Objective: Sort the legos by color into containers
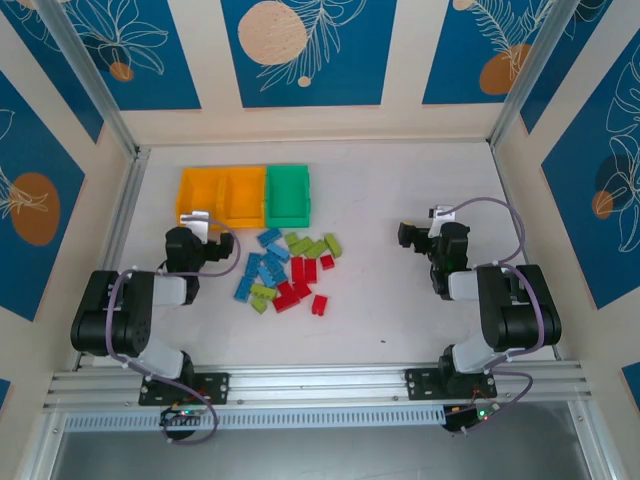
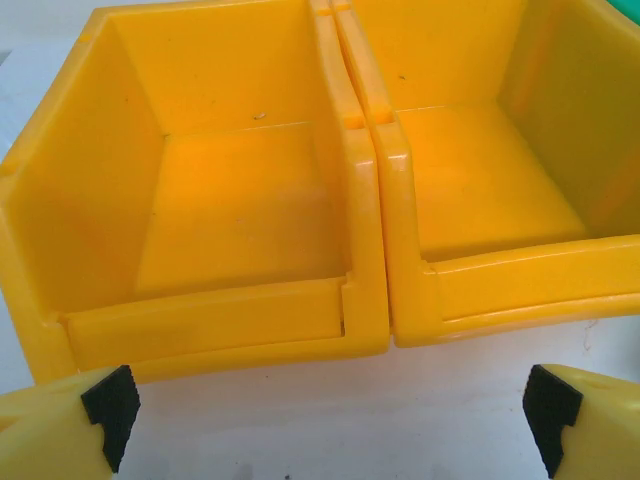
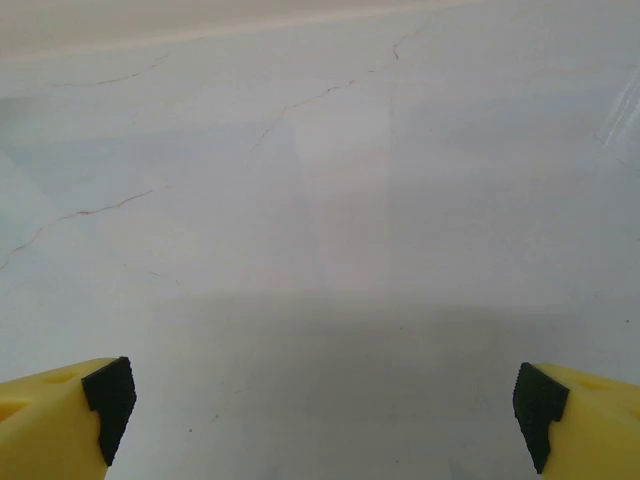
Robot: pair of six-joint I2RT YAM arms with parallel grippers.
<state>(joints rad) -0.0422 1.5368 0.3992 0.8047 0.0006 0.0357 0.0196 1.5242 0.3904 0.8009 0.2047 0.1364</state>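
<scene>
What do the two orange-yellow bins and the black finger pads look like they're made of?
The orange-yellow bins: apparently moulded plastic, semi-gloss; smooth walls, rounded rims and soft highlights suggest it. The black finger pads: matte, likely rubber or foam; the look leaves that open.

The right gripper (image 3: 325, 415) is wide open. Its two yellow fingers (image 3: 50, 425) with black pads (image 3: 540, 400) sit in the lower left and lower right corners, and between them one sees just the white table (image 3: 330, 200). A few thin dark cracks (image 3: 300, 105) run across the table. Its near part lies in soft shadow.
</scene>
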